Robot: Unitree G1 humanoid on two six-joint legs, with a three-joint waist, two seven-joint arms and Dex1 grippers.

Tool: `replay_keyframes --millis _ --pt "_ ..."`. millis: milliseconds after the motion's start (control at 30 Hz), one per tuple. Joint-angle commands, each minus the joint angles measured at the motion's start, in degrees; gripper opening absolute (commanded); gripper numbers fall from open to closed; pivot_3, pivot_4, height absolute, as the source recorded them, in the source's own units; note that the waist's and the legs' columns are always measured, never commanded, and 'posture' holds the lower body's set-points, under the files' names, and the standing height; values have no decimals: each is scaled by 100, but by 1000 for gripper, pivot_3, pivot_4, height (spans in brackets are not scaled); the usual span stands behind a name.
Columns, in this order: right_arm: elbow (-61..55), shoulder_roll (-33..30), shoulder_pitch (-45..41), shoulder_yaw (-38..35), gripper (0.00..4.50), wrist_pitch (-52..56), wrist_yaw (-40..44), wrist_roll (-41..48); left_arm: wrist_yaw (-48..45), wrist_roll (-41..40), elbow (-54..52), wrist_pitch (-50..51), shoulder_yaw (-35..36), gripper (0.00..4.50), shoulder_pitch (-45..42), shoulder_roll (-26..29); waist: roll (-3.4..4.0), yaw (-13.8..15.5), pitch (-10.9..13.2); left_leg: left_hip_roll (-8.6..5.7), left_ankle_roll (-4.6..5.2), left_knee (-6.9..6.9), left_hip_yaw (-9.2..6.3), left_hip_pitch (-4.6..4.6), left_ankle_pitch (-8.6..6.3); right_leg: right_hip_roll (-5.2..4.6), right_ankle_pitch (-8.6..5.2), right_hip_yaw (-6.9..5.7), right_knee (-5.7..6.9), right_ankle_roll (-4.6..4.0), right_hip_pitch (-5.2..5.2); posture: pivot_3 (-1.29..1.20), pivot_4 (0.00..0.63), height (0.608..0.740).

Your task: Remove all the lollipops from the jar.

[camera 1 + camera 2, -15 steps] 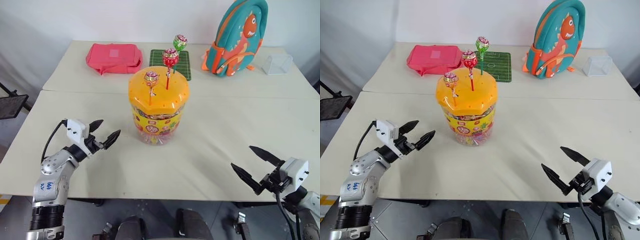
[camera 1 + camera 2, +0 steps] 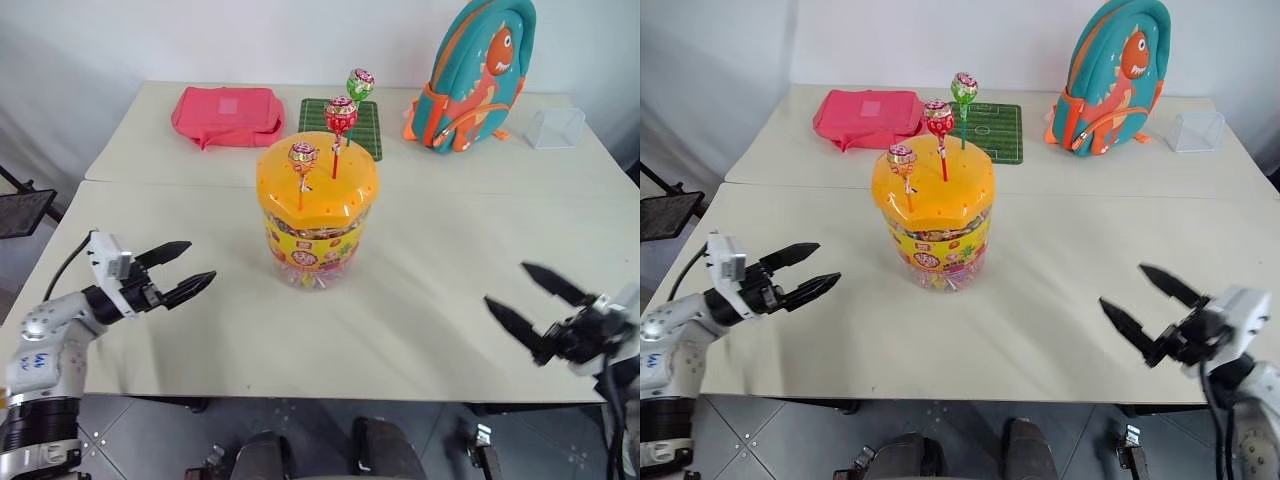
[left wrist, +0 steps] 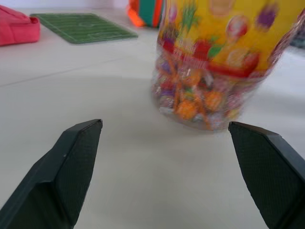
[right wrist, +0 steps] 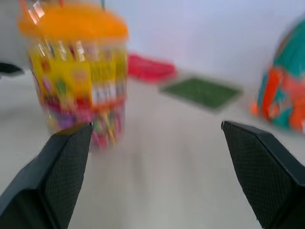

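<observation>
1. The jar [image 2: 318, 205] stands upright mid-tabletop [image 2: 450, 250], its orange lid on.
2. Three lollipops [image 2: 340, 115] stick up from the lid: orange-pink nearest, red behind it, green farthest.
3. The left gripper [image 2: 180, 268] hovers left of the jar, fingers spread, holding nothing.
4. The right gripper [image 2: 530, 305] hovers near the right front edge, well apart from the jar, fingers spread, empty.
5. Along the far side lie a pink pouch [image 2: 228, 113], a green mat [image 2: 365, 128], a dinosaur backpack [image 2: 475, 70] and a small clear box [image 2: 556, 128].

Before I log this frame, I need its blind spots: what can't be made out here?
- Jar label print: too small in the eye views, blurred in both wrist views.
- Lollipops' stick ends: hidden below the lid.
- Clear box contents: too small, eye views.
</observation>
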Motion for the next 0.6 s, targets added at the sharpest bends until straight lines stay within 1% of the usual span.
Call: replay_keyframes --millis 33,100,133,233,300,333,433,500,533,600 --pt "-407 -392 -84 -856 4467 417 -72 834 -126 -743 -276 463 456 4500 -526 182 -3 65 -1 0 1 1 -5 0 -1 0 1 0 0 1 1 0 150 740" --pt "-635 -487 59 -1110 4467 515 104 998 -3 -1164 -827 849 273 4500 -892 -28 -5 137 -2 -2 2 -1 -13 1 -3 0 2 -1 1 4 3 0 150 740" --pt "-668 -529 164 -1166 4467 497 278 892 69 -1317 -1080 983 146 4500 -1063 -165 -5 152 -2 -3 2 -1 -21 -1 -4 0 4 -4 2 6 5 0 150 740" --pt "-633 -556 229 -1235 4467 414 546 702 182 -1459 -1391 1185 11 4500 -1288 -343 -6 151 -3 -14 6 2 -36 -5 -6 0 19 -2 -2 33 14 0 150 740" --pt "-483 -663 191 -1274 4467 425 722 633 216 -1367 -1512 1145 -229 4500 -1631 -468 -8 128 -2 -17 8 4 -26 -5 -7 0 19 0 -8 33 14 0 150 740" --pt "-404 -714 115 -1290 4467 452 769 649 224 -1190 -1510 1046 -420 4500 -1856 -522 -11 115 0 -15 8 10 -23 -5 -6 2 19 0 -11 33 14 0 150 740" --pt "-580 -909 129 -1209 4467 796 982 947 25 -788 -1449 880 -1141 4500 -2617 -780 -11 121 0 -15 11 19 -18 -3 -4 4 19 4 -13 33 18 0 150 740" --pt "-699 -891 32 -1101 4467 705 1018 804 -154 -564 -1500 717 -1511 4500 -2858 -944 -11 127 0 -15 11 22 -16 -1 -4 4 19 6 -15 33 24 0 150 740" --pt "-720 -855 -57 -1105 4467 731 893 852 -67 -482 -1472 797 -1639 4500 -2951 -1004 -11 129 0 -16 11 21 -16 -1 -4 4 19 6 -15 33 24 0 150 740" --pt "-751 -806 -102 -1156 4467 787 810 909 -16 -357 -1394 727 -1763 4500 -3071 -1140 -11 122 0 -16 9 19 -18 -1 -5 6 19 6 -14 33 21 0 150 740"
